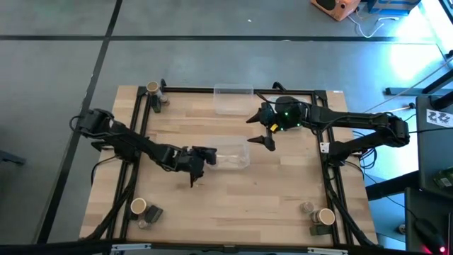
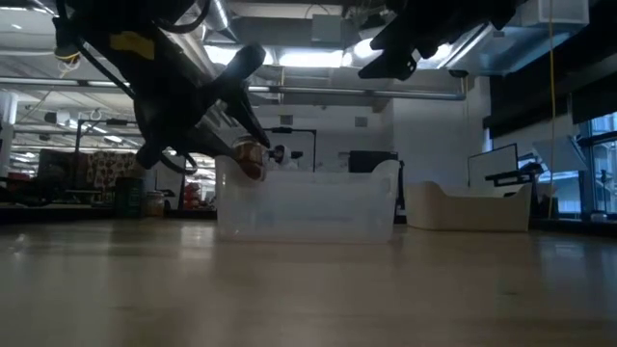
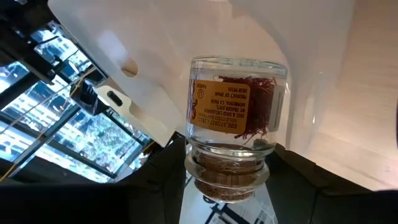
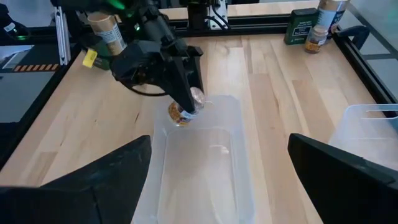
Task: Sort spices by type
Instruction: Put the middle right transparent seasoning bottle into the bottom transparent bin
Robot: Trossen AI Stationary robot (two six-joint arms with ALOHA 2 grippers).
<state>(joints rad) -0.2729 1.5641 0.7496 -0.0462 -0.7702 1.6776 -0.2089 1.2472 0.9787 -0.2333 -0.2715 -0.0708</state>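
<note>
My left gripper (image 1: 205, 154) is shut on a small clear glass spice jar (image 3: 236, 118) with a brown lid, an orange label and red threads inside. It hangs over the left end of the clear bin (image 1: 233, 161) in the middle of the table. The right wrist view shows the jar (image 4: 181, 113) just above that bin's end rim (image 4: 186, 127). My right gripper (image 1: 263, 129) is open and hovers above the table between this bin and a second clear bin (image 1: 233, 99) at the far edge. It touches nothing. My left gripper holds the jar by its brown lid end (image 3: 225, 180), pinched between the two fingers (image 3: 158, 171). The fingers slant down from the table's left. The glass body sticks out past the fingertips. The jar is lifted clear and tilted (image 2: 249, 159) over the bin's left wall.
Spice containers stand in groups at the table's corners: far left (image 1: 154, 90), near left (image 1: 141, 209) and near right (image 1: 318, 216). A black metal frame (image 1: 141, 127) runs along the table's edges. Bare wood lies between the bins and the near edge.
</note>
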